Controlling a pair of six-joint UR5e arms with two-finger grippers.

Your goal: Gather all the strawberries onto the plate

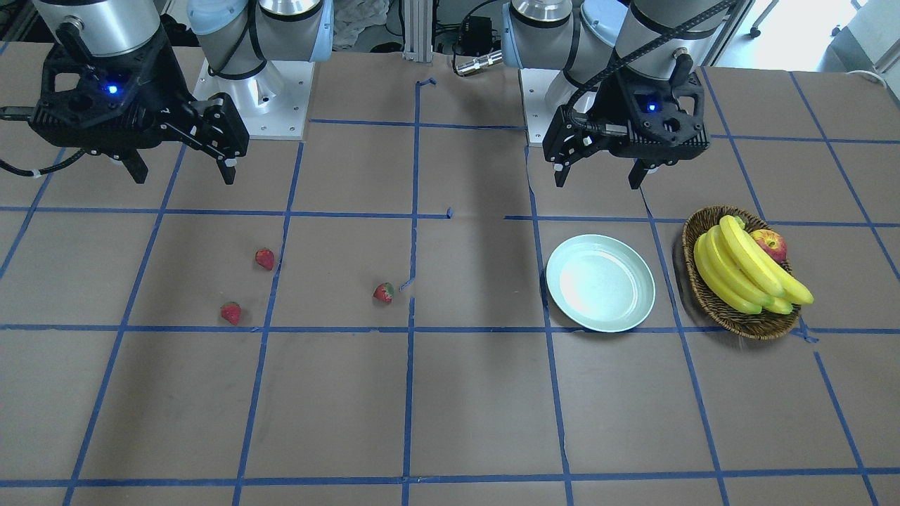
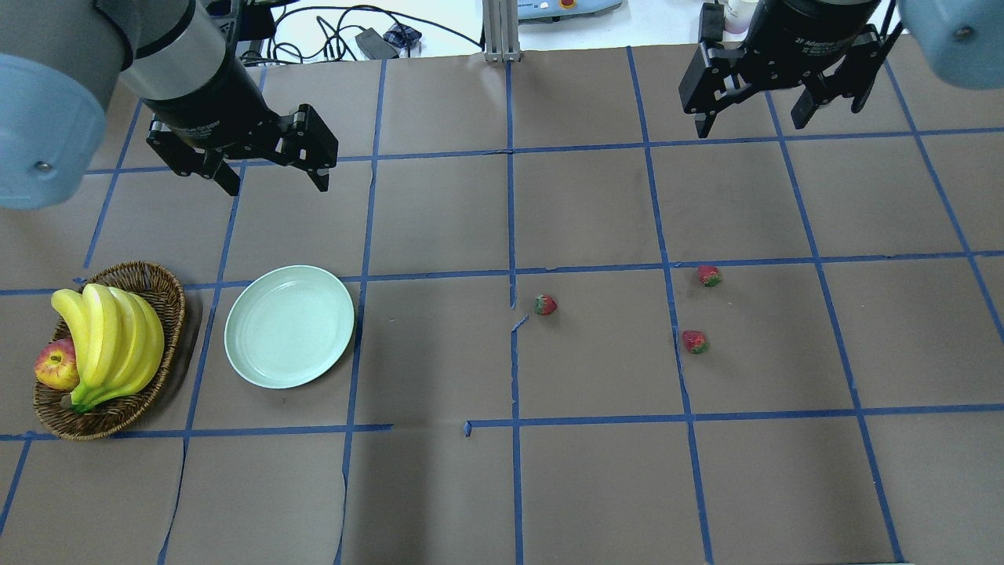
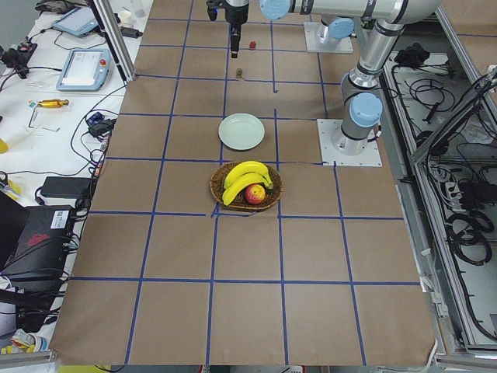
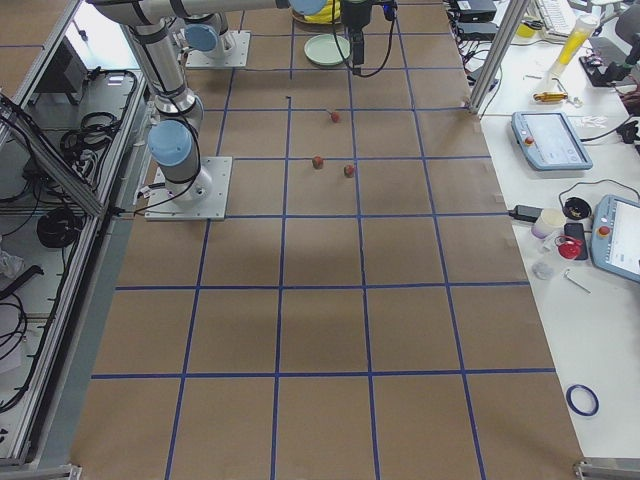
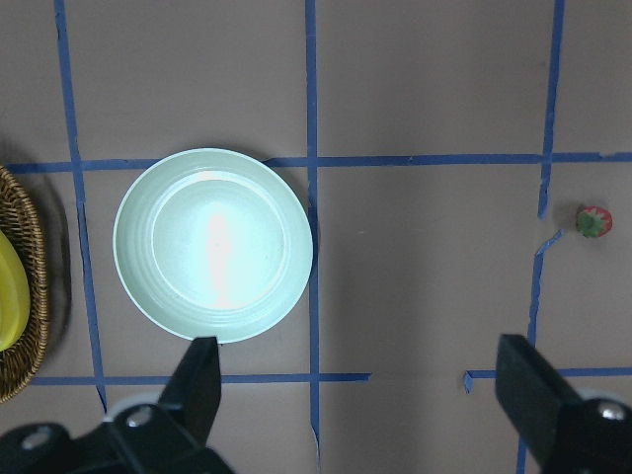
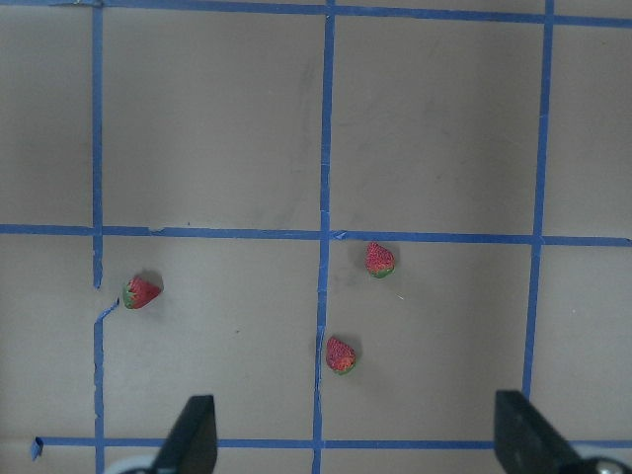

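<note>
Three strawberries lie on the brown table: one near the centre line [image 2: 545,304], one farther right [image 2: 709,275], one below it [image 2: 694,341]. All three show in the right wrist view [image 6: 141,291] [image 6: 379,259] [image 6: 341,355]. The mint-green plate [image 2: 289,326] is empty, at the table's left; it also shows in the left wrist view [image 5: 212,243]. My left gripper [image 2: 274,174] hangs open and empty above the table behind the plate. My right gripper [image 2: 753,118] hangs open and empty high above the strawberries' side.
A wicker basket [image 2: 165,298] with bananas [image 2: 110,337] and an apple [image 2: 55,365] stands left of the plate. Blue tape lines grid the table. Arm bases sit at the robot's edge [image 1: 253,91].
</note>
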